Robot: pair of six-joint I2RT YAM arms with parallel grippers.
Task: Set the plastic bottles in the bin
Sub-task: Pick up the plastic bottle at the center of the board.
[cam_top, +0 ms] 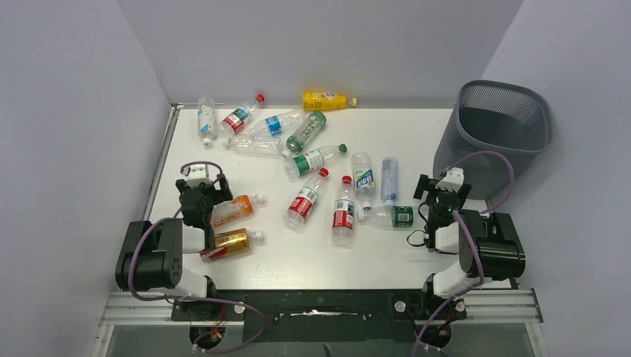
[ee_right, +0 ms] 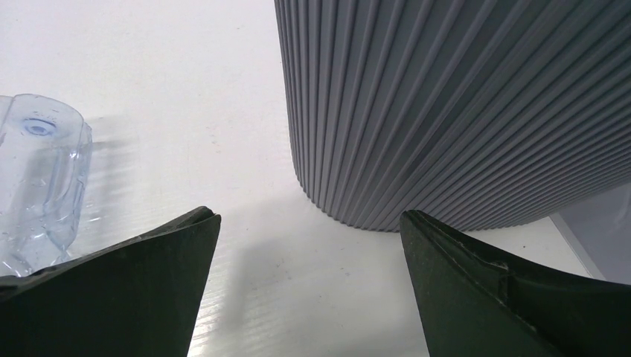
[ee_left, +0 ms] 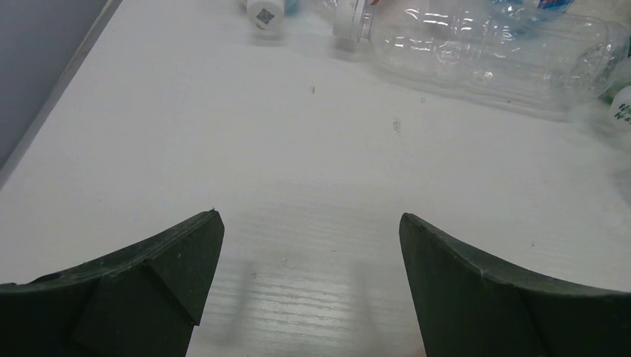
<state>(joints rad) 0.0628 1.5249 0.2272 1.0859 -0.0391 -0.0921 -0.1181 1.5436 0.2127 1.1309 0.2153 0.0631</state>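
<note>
Top view, clear plastic bottles [cam_top: 303, 199] strewn flat on smooth white bench [cam_top: 298, 256], tapered grey mesh bin [cam_top: 495, 130] at right edge, left wrist, left pincer [ee_left: 309, 223] spread above bare bench, right wrist, right pincer [ee_right: 309, 219] spread, facing ribbed bin wall

Light is bright, even and soft, falling from above; the white table [cam_top: 298, 253] is close to washing out. The overhead view is sharp throughout, and the bottles [cam_top: 305, 197] cast only faint shadows. Just ahead of the left fingers [ee_left: 149, 290] lie pale, blurred shadows. Beyond them a clear bottle [ee_left: 484, 56] carries small glints, and focus softens farther off. Past the right fingers [ee_right: 126, 290], the bin [ee_right: 461, 111] shades the table at its foot.
</note>
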